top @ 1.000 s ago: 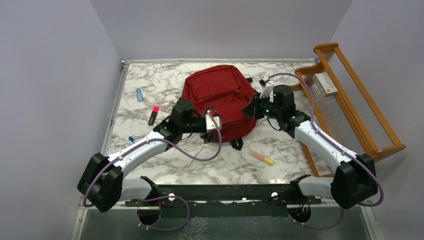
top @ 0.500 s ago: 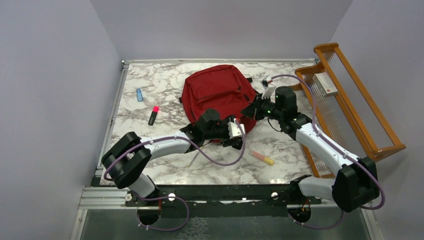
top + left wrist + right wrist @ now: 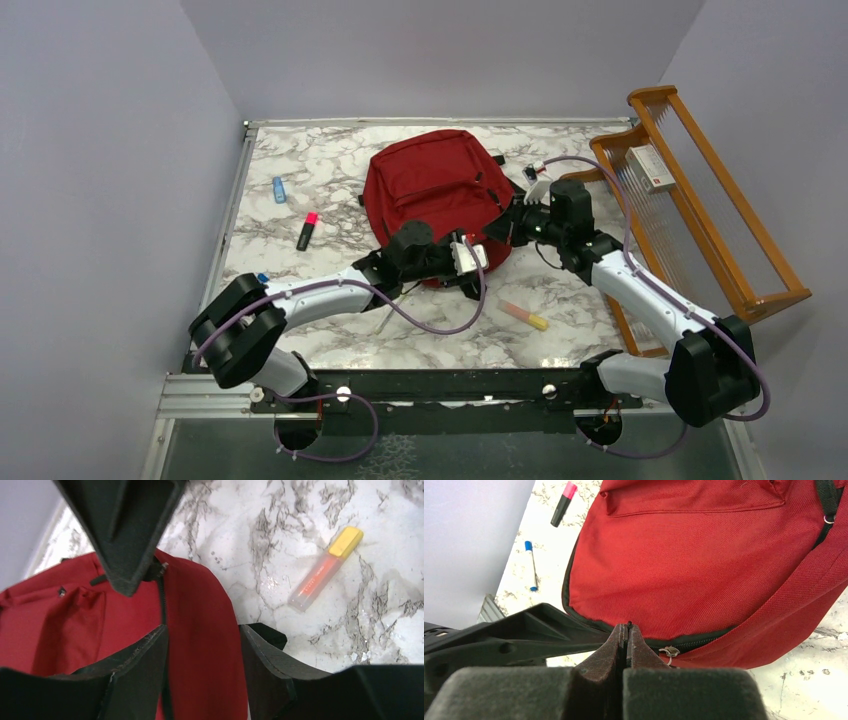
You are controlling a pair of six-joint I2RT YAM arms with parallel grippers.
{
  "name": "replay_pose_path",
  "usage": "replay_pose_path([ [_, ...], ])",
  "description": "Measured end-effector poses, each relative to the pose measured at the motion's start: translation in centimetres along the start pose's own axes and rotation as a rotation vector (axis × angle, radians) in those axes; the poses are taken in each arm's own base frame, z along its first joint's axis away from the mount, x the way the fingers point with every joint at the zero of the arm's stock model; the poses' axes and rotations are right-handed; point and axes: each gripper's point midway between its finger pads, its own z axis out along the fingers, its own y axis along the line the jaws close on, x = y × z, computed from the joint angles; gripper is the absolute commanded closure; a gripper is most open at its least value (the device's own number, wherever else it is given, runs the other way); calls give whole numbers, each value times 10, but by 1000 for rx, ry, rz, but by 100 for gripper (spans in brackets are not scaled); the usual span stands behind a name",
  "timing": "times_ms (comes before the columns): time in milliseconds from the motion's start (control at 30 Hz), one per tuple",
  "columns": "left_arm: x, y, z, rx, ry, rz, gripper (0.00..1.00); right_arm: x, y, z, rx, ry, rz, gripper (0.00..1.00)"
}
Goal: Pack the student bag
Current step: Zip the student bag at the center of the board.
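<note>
Since 1.0 s back, the left pincer (image 3: 202,630) has moved a little way from the middle of the student bag's near part towards its near right corner. Only a small shift shows over the last half second. Meanwhile the right pincer (image 3: 626,632) keeps much the same spot at the bag's right edge.

Table (image 3: 320,165): white marble, grey veins.

The student bag lies flat at the far centre of the table and is by far the largest thing on it. It is red woven fabric with a stitched front pocket panel across the upper face. A black zipper runs round the near edge, and one side carries a black strap with a small metal ring.

Wooden rack (image 3: 700,225): at the right table edge, with a white box (image 3: 650,168) lying on it.

Left pincer: released, jaws apart, straddling the red fabric and zipper line.

Right pincer: clenched, fingers pressed flat together, tips at the zipper line beside a metal zip pull (image 3: 669,651). Cannot tell whether any fabric is nipped between them.

Small items on the table:
- Orange tube with yellow cap (image 3: 322,570): near the bag's near right corner, not touching it.
- Black marker with pink cap (image 3: 307,230): left of the bag.
- Blue-capped pen (image 3: 530,565): nearer the left edge.
</note>
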Motion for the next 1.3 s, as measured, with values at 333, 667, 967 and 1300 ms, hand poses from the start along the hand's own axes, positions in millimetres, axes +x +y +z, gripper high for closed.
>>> replay_pose_path([
  [333,-15,14,-6,-64,-34,42,37,-2,2,1,-13,-10,4,100],
  [667,23,7,12,-44,57,11,69,4,1,-4,-10,-10,8,99],
  [967,28,9,6,-87,70,-34,100,-3,-15,-2,80,-53,12,100],
  [1300,37,-10,0,-56,70,-109,100,-3,-51,10,223,-54,47,100],
])
